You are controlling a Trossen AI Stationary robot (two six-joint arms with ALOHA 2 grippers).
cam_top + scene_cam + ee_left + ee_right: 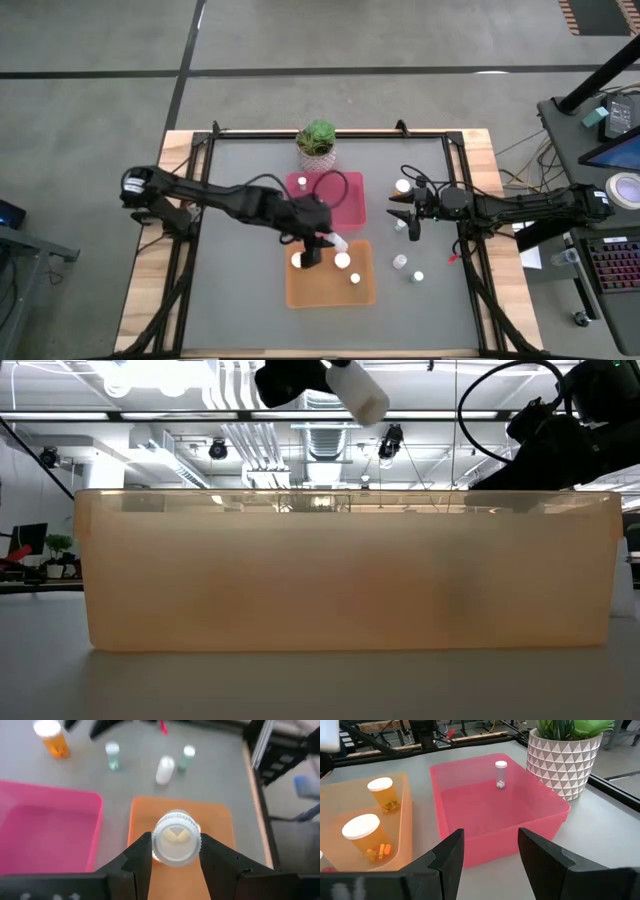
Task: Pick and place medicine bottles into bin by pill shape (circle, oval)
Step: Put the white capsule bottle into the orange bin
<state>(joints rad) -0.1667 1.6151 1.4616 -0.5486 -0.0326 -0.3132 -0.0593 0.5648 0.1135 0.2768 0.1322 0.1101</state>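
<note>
My left gripper (176, 856) is shut on a small white medicine bottle (175, 839) above the orange bin (368, 292); two pale oval pills show through the bottle's round end. In the orange bin stand three white-capped bottles (343, 261). One small bottle (500, 774) stands in the pink bin (350, 205). Several loose bottles (400, 262) stand upright on the grey table to the right of the bins. Near them my right gripper (490, 852) waits, open, with nothing between its fingers. My left gripper pinches the bottle's round side wall (156, 845) between its two fingers, one on each side. The fingers slant down from the table's left. The bottle (358, 390) is lifted clear, tilted, high above the orange bin's rim.
A green plant in a white patterned pot (317, 142) stands just behind the pink bin. The two bins sit side by side mid-table, pink farther, orange nearer. A wooden frame (480, 180) and black rails run round the grey table.
</note>
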